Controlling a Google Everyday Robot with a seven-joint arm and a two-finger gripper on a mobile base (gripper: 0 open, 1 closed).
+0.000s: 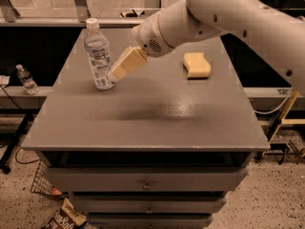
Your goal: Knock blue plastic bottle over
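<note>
The blue plastic bottle (98, 55) stands upright on the back left of the grey table (152, 109), white cap on top and printed label around its middle. My gripper (118, 70) reaches in from the upper right on a white arm. Its tan tip is right beside the bottle's lower right side, not yet touching.
A yellow sponge (197, 64) lies on the back right of the table. A small clear bottle (26, 79) with a light cap stands on a low ledge to the left, off the table. Drawers sit below the tabletop; a wire basket and a snack bag lie on the floor.
</note>
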